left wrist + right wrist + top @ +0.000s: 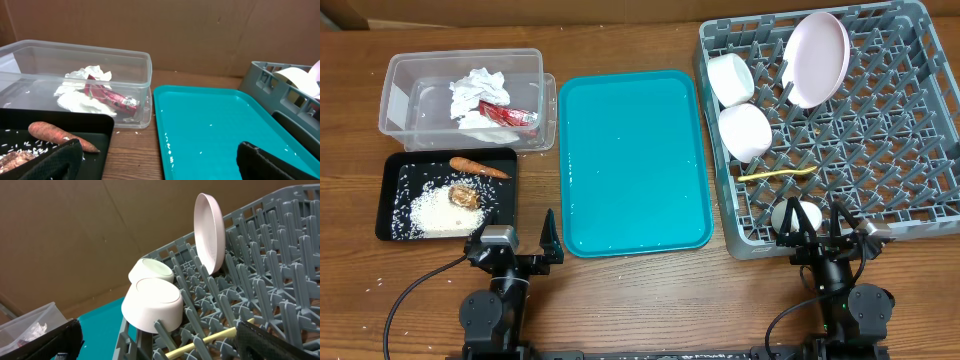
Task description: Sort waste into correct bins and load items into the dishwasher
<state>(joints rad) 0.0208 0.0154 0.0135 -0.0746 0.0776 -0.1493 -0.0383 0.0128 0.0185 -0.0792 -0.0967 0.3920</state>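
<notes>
The clear tub (pixel 392 100) holds crumpled napkins (pixel 475 92) and a red wrapper (pixel 508 115). The black tray (pixel 506 200) carries a carrot piece (pixel 478 167), a brown lump (pixel 465 196) and rice (pixel 432 212). In the grey dish rack (pixel 910 150) stand a plate (pixel 815 58), two bowls (pixel 730 78) (pixel 745 130), a yellow spoon (pixel 778 174) and a white cup (pixel 798 214). My left gripper (pixel 516 243) hangs open between the black tray and the teal tray, holding nothing. Open and empty too, my right gripper (pixel 814 235) is at the rack's near edge, by the cup.
The teal serving tray (pixel 632 160) lies in the middle with a few rice grains on it. Its left edge shows in the left wrist view, teal tray (pixel 220 125), beside the carrot (pixel 62 136). A cardboard wall rises behind the table.
</notes>
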